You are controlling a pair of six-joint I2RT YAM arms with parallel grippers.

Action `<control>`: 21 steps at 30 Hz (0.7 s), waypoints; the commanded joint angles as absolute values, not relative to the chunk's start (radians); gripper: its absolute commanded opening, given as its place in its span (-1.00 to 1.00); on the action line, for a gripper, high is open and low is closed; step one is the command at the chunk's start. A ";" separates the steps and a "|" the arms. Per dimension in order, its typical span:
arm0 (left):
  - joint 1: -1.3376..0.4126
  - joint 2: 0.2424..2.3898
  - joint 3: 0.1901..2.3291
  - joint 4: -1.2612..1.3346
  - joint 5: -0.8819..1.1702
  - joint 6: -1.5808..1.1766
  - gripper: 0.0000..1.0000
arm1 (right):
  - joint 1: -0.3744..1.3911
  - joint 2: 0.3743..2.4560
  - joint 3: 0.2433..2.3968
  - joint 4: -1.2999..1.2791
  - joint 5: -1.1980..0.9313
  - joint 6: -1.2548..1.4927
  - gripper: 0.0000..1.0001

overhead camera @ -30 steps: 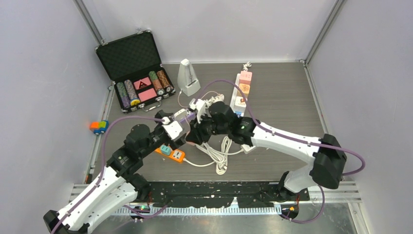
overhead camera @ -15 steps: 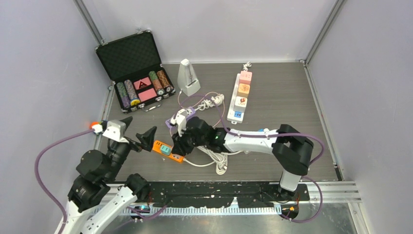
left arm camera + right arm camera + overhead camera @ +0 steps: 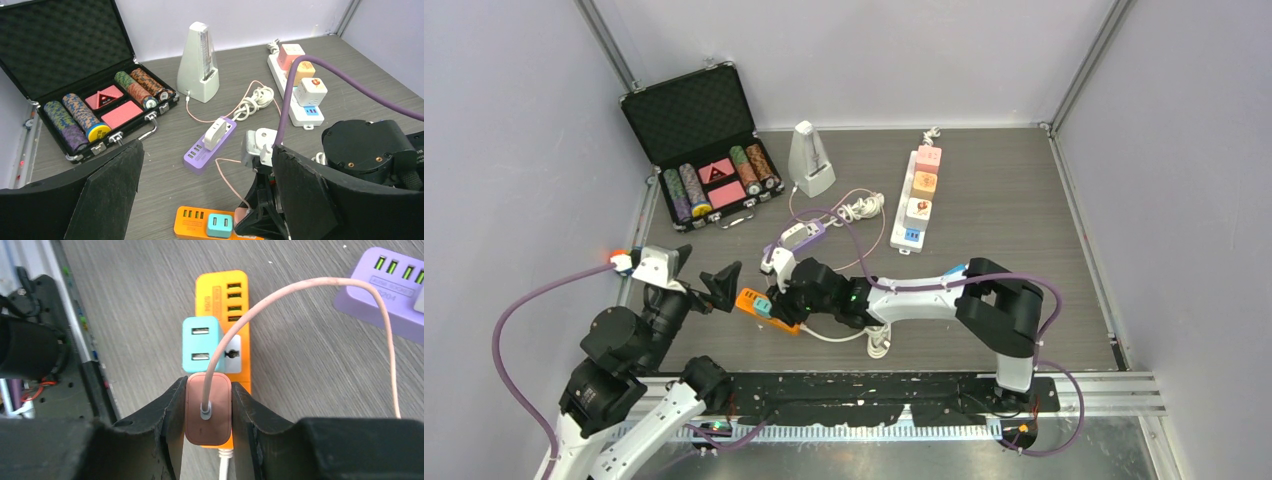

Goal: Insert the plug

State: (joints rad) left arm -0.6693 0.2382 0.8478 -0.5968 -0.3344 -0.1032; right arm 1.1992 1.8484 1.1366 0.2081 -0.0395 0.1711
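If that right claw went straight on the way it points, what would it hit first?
Probably the orange plastic power strip: the right gripper holds a pink plug right over its near end, though the gap between them is unclear.

Left arm [image 3: 629, 395]: white link shells, black round joint housings.
Right arm [image 3: 924, 292]: same white and black, with a small green light on the link farthest from the base plate [image 3: 874, 410].
Cables [image 3: 350, 81]: thick purple, one per arm, running back toward the base plate.
Fingers [image 3: 105, 200]: matte black, broad wedges.
Wrist housing [image 3: 365, 150]: round, black, brass-coloured screws.
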 commanded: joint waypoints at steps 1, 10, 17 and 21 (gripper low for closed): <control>-0.671 0.252 0.853 -0.567 -0.351 -0.084 0.99 | 1.210 1.875 1.166 0.286 0.050 0.113 -0.89; -0.671 0.273 0.821 -0.549 -0.365 -0.066 0.99 | 1.216 1.858 1.160 0.217 0.019 0.106 -0.89; -0.670 0.307 0.807 -0.543 -0.364 -0.063 0.99 | 1.216 1.838 1.149 0.195 -0.037 0.119 -0.89; -0.672 0.307 0.801 -0.542 -0.369 -0.060 0.99 | 1.216 1.818 1.147 0.170 -0.017 0.121 -0.89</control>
